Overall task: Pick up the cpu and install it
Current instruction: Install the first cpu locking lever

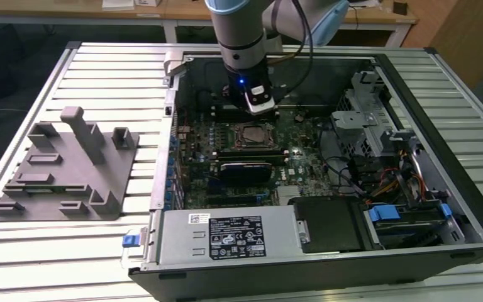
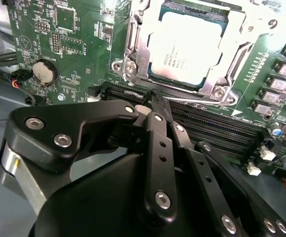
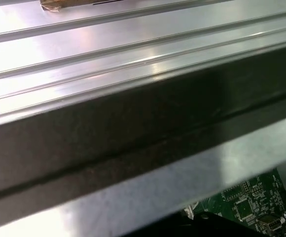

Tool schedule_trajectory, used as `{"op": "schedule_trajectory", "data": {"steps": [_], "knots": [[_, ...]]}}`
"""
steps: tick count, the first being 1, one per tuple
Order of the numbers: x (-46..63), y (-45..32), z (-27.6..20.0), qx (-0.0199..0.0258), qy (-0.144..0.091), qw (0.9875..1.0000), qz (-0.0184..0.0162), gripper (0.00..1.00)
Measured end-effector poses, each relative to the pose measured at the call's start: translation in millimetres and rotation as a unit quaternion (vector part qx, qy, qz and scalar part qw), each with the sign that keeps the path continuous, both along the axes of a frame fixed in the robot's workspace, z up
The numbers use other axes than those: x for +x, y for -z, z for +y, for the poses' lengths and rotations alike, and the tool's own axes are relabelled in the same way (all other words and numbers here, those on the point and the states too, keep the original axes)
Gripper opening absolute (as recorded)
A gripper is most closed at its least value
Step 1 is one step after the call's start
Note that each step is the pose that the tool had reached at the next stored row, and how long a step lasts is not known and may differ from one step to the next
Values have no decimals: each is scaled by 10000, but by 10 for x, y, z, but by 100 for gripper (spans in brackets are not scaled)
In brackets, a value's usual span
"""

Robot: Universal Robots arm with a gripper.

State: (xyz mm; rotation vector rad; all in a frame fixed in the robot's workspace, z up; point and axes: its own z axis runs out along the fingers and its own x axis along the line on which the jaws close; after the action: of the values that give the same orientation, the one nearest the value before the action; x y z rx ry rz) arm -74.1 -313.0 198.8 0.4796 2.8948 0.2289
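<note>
The cpu (image 2: 187, 44), a flat square chip with a silver-white top, lies inside the metal-framed socket (image 2: 133, 59) on the green motherboard. In the exterior view the cpu (image 1: 253, 134) sits near the middle of the open computer case. My gripper (image 2: 154, 98) hovers just beside the socket, over the black memory slots (image 2: 217, 128). Its black fingers (image 2: 159, 143) are pressed together at the tips with nothing between them. In the exterior view the gripper (image 1: 259, 106) hangs a little behind the socket, toward the back of the case.
A grey plastic fixture block (image 1: 65, 170) stands on the slatted table at the exterior view's left. Inside the case are a power supply (image 1: 224, 236), a drive cage (image 1: 367, 119) and cables (image 1: 392, 182). The first wrist view looks along the case wall (image 3: 133, 128).
</note>
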Motion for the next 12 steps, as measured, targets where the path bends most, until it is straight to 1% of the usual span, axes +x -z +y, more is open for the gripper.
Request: {"op": "schedule_trajectory", "data": {"steps": [5,12], "knots": [[0,21,0,-4,1,10000,-33,11],[0,45,-1,-19,1,10000,-68,11]]}}
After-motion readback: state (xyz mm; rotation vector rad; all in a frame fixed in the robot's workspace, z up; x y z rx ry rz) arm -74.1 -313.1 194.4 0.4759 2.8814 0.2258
